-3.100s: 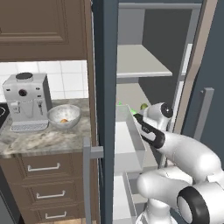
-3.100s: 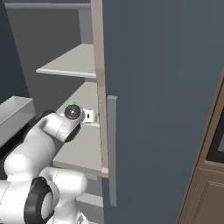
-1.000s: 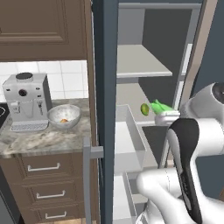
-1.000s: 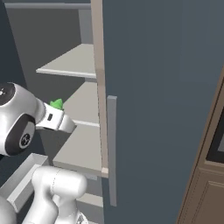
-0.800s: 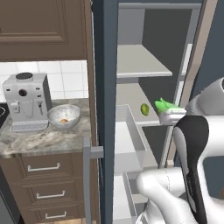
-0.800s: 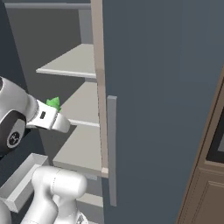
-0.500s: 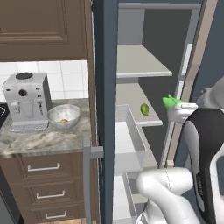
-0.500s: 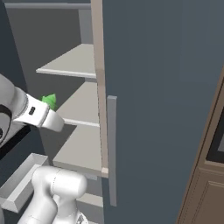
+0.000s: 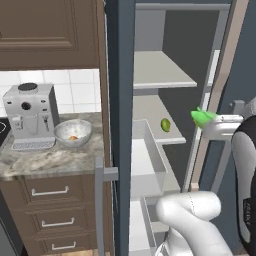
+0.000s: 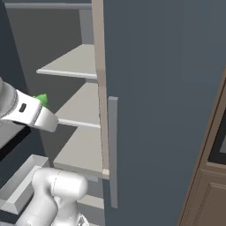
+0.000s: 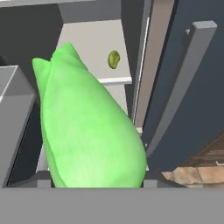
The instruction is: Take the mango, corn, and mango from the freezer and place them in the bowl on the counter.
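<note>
The tool is up in front of the open freezer, out at the right edge of the left base view, and it's clamped on the corn — a bright green husk whose pointed tip pokes out leftward past the white hand. From the right base view the same green tip of the corn peeks over the top of the white wrist, in front of the pale grey shelves. Look along the hand and the corn looms huge and close, fat at the bottom, tapering to leafy points at the top; the fingertips themselves are hidden behind it. Beyond it, on a pale freezer shelf, sits a mango, small and yellow-green, near the shelf's front edge. The left base view has that mango on the middle shelf too, well apart from the corn, just above a pulled-out grey drawer. Over on the left, the kitchen counter carries the bowl, with something small and orange lying inside it. Right beside the bowl stands a coffee machine. The freezer door swings wide open, grey bar handle facing us.
</note>
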